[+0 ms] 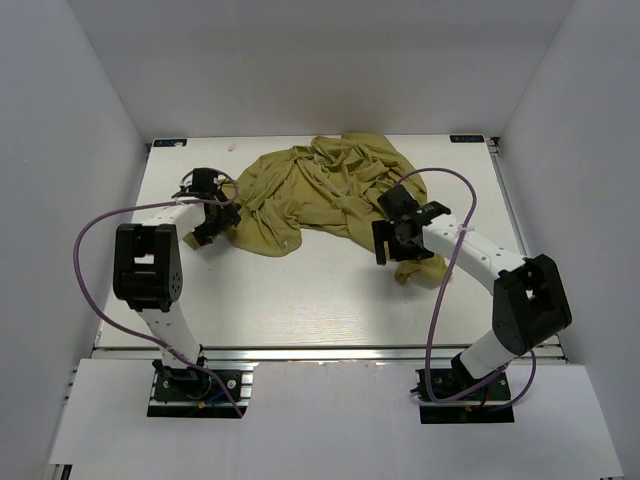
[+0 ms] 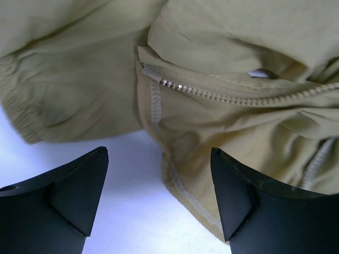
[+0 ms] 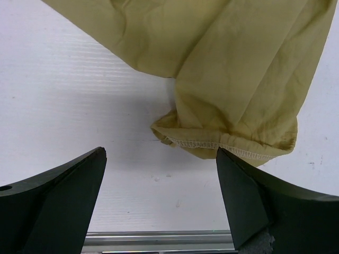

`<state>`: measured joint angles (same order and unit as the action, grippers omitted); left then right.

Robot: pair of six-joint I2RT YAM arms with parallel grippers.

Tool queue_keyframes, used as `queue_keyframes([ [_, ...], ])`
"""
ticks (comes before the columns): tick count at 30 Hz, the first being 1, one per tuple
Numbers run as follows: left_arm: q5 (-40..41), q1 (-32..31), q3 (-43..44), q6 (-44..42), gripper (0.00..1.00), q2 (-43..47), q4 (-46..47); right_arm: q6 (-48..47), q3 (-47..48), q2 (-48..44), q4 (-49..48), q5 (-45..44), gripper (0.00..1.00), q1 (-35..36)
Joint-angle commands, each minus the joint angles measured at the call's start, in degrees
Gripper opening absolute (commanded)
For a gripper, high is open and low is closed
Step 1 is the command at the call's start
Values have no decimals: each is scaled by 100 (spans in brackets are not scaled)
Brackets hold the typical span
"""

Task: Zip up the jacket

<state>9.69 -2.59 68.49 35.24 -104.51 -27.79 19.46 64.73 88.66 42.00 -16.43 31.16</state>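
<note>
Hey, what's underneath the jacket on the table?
Only the white table shows, all around the jacket. Whatever lies beneath the crumpled fabric is covered and cannot be seen.

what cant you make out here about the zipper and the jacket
- Zipper slider: not seen in any view; in the left wrist view the zipper teeth run off the right edge.
- Other zipper half: not findable among the folds of the jacket, top view.
- Hood: lost among wrinkles, top view.
</note>
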Motion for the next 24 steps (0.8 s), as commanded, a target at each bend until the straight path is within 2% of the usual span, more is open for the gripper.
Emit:
queue_keyframes([
  [1,-65,92,410,18,85,-69,213,233,-13,72,-42,-370,89,39],
  [3,-55,127,446,0,82,-157,265,268,-4,168,-34,-475,89,31],
  [10,-152,206,464,-219,60,-289,537,163,101,485,54,-353,89,40],
  [13,-222,206,455,-264,46,-280,661,163,31,599,19,-423,89,40],
  [14,-257,206,455,-272,35,-281,687,172,31,643,-16,-414,88,40],
  [16,-310,206,481,-299,20,-307,687,224,31,801,-69,-370,83,40],
  [17,-362,206,490,-299,2,-316,679,259,40,906,-69,-379,71,31],
  [19,-442,206,490,-325,0,-228,678,321,92,995,18,-440,62,39],
  [20,-486,206,490,-334,0,-176,670,434,101,1004,54,-667,51,40],
  [23,-521,206,411,-343,0,254,626,646,171,899,273,-1185,32,22],
  [24,-512,206,280,-360,0,595,669,655,189,698,291,-1222,23,13],
])
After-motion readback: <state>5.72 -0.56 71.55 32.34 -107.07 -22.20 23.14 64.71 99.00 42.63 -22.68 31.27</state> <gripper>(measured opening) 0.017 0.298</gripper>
